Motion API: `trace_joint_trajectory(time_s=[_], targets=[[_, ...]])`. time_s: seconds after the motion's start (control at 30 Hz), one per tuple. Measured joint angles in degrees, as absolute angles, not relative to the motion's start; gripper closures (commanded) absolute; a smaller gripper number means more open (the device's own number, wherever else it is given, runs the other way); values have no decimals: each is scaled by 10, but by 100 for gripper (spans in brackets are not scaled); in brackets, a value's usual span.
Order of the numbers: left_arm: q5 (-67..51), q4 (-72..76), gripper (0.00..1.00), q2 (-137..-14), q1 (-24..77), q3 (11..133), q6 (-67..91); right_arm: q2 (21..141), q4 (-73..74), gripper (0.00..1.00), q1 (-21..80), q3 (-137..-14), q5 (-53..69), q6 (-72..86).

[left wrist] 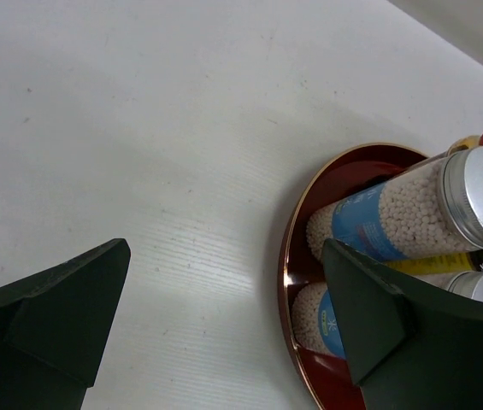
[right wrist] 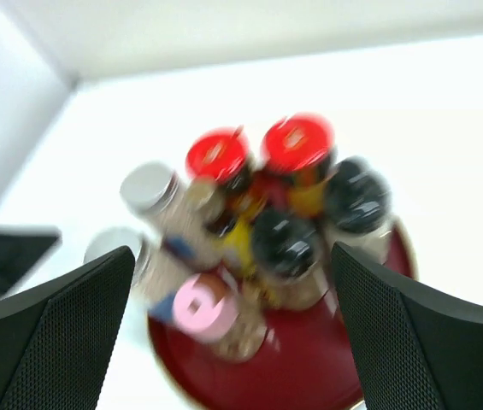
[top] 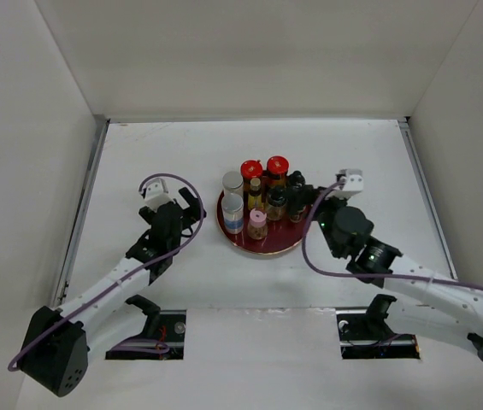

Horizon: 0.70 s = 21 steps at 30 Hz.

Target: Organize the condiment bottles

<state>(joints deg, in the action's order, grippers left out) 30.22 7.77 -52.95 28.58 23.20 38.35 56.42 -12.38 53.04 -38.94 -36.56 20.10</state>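
Note:
The condiment bottles stand together on the round dark-red tray [top: 268,243]. They are two red-capped jars [top: 251,169] [top: 277,164], two silver-capped cylinders [top: 232,181] [top: 232,205], a pink shaker [top: 258,218] and black-capped glass bottles [top: 277,198]. My left gripper [top: 191,207] is open and empty just left of the tray. In the left wrist view it [left wrist: 224,252] is over bare table, with the tray rim [left wrist: 288,256] and a blue-labelled cylinder [left wrist: 412,209] by its right finger. My right gripper [top: 308,201] is open at the tray's right side. The blurred right wrist view shows it [right wrist: 231,256] above the bottles, pink shaker [right wrist: 198,306] below.
White walls close in the table on the left, back and right. Two cut-outs in the near table edge hold wiring. Purple cables [top: 160,179] loop off both arms.

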Motion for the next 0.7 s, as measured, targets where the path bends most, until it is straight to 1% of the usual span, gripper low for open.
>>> trace_joint_trajectory(time_s=[0.13, 0.33, 0.47, 0.7], targets=[[299, 44, 0, -535, 281, 251, 383, 482, -159, 0, 458, -323, -407, 204], [301, 15, 0, -526, 243, 267, 378, 453, -146, 0, 329, -253, -450, 263], [302, 10, 0, -536, 237, 281, 377, 468, -141, 0, 299, -229, -446, 322], [302, 11, 0, -571, 245, 285, 377, 452, -159, 0, 296, -182, -428, 381]])
